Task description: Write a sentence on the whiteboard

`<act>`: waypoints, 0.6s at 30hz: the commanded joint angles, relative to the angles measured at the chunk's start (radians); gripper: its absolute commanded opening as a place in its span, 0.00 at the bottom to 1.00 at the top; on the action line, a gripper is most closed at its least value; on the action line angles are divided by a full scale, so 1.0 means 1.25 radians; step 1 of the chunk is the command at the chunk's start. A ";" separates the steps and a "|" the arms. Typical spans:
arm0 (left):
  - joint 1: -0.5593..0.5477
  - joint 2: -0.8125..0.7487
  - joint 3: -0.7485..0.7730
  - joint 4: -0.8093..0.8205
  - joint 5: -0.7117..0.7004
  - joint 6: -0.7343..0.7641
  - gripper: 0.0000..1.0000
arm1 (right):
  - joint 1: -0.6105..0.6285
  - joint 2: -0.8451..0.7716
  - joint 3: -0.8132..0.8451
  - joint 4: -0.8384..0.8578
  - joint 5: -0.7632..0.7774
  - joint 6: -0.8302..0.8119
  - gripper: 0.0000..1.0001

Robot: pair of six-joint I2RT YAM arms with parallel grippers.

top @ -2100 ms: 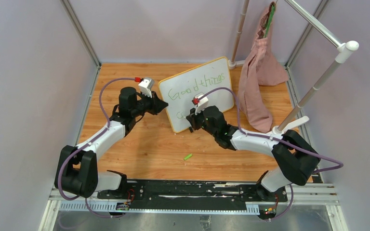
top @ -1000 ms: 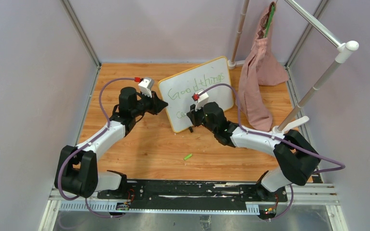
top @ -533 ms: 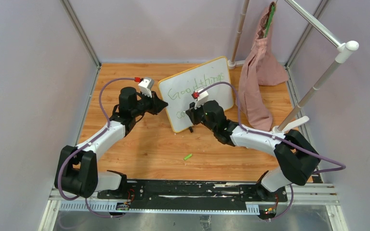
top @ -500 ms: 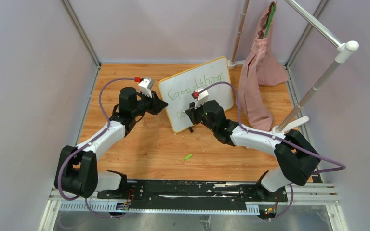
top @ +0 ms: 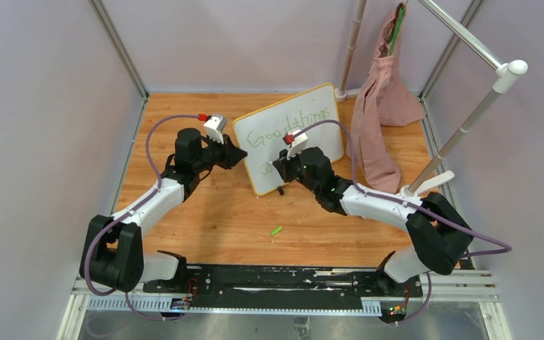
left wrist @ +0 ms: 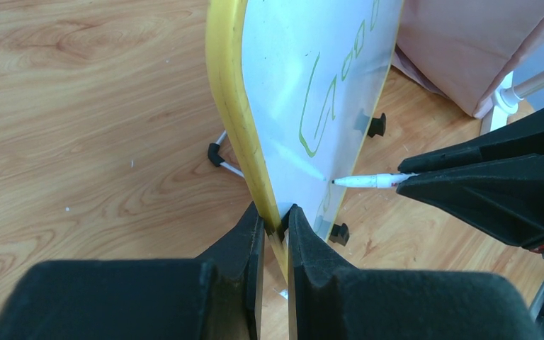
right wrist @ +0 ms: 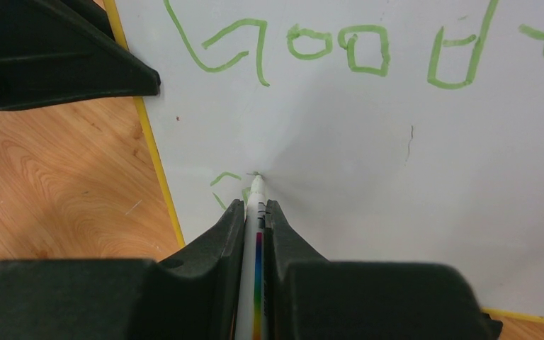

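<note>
Where the whiteboard stands: on the tabletop, between two arms.
Left end effector: pinching its left edge.
Right end effector: pinching a marker touching it.

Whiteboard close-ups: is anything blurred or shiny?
Right wrist view: the black jaws at the bottom look soft, while the green lettering on the yellow-framed white board is crisp. Left wrist view: a pale glossy streak runs across the board from the white marker tip.

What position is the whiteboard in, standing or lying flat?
Standing, tilted back: the whiteboard rests on its black feet, with the jaws of the left gripper shut on its yellow edge.
</note>
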State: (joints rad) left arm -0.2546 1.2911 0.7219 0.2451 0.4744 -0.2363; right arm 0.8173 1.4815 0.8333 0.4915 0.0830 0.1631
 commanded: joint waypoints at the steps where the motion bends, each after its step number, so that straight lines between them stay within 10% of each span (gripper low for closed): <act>1: -0.002 -0.006 -0.001 -0.033 -0.069 0.075 0.00 | -0.004 -0.068 -0.036 0.019 0.031 -0.001 0.00; 18: -0.002 -0.004 -0.001 -0.032 -0.070 0.076 0.00 | -0.029 -0.044 -0.044 0.025 -0.052 -0.011 0.00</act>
State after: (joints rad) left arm -0.2577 1.2888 0.7219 0.2428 0.4740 -0.2359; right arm 0.7895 1.4059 0.7593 0.5018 0.0422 0.1619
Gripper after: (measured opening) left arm 0.151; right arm 0.153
